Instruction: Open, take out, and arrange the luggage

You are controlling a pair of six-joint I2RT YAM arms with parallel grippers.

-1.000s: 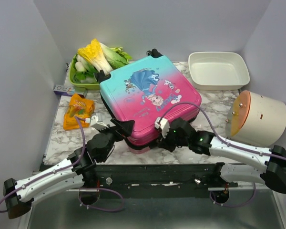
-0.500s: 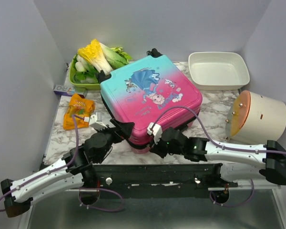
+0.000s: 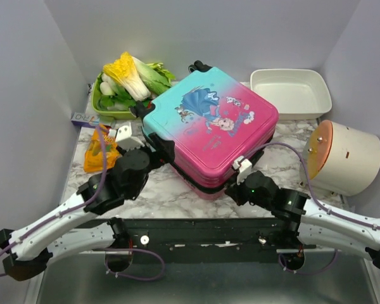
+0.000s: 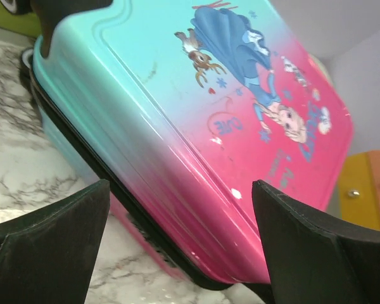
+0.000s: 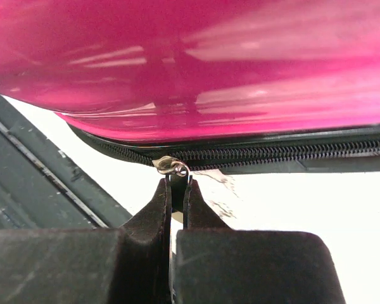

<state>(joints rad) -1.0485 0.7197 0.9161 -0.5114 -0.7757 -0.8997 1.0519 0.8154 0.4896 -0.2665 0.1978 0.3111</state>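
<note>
This is a robot test cell in a lab, not a home. Plain pale walls box in a marble-patterned tabletop on three sides around the luggage. In front of the luggage, a black rail carries the cabled left arm and right arm. Mismatched props surround the luggage: vegetables in a green basket behind-left, a white tray behind-right and a snack pouch to the left.
</note>
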